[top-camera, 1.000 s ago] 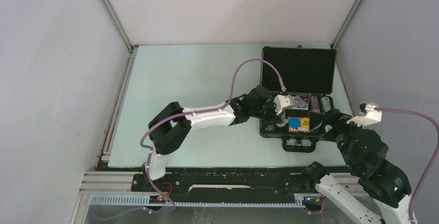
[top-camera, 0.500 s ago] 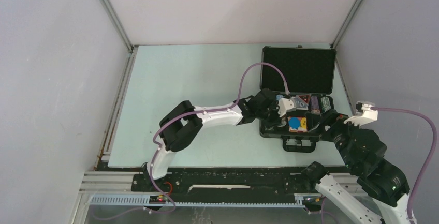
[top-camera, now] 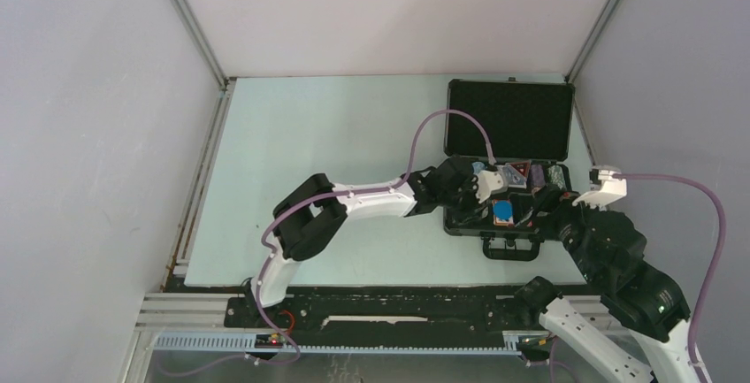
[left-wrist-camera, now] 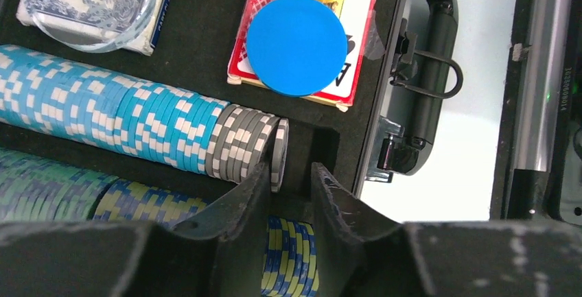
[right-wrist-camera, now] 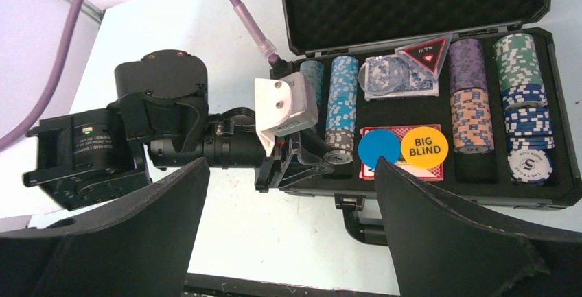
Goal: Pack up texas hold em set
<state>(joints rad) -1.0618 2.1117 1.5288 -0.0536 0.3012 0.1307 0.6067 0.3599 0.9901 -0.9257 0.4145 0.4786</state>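
The texas hold em set's black case (top-camera: pixel 508 122) lies open at the table's right, lid up. Inside it, a light-blue chip row (left-wrist-camera: pixel 103 115) ends in grey chips (left-wrist-camera: pixel 240 149), and the last grey chip (left-wrist-camera: pixel 279 153) leans slightly apart. My left gripper (left-wrist-camera: pixel 289 170) hangs over that end, jaws a little open, the leaning chip between them. Blue-and-yellow chips (left-wrist-camera: pixel 292 263) show below the gap. A blue button (left-wrist-camera: pixel 296 44) and a yellow Big Blind button (right-wrist-camera: pixel 424 147) rest on the red deck (left-wrist-camera: pixel 357 50). My right gripper (right-wrist-camera: pixel 289 167) stands wide open and empty in front of the case.
The case handle (left-wrist-camera: pixel 429 84) sticks out toward the near table edge. More chip rows (right-wrist-camera: pixel 521 84) fill the case's right side, with a triangular All In button (right-wrist-camera: pixel 425 53) on the blue deck. Grey walls enclose the pale table (top-camera: pixel 336 135).
My left gripper's jaws have parted from shut beside the end grey chip. The left arm lowered over the case. The right arm shifted slightly left toward the case.
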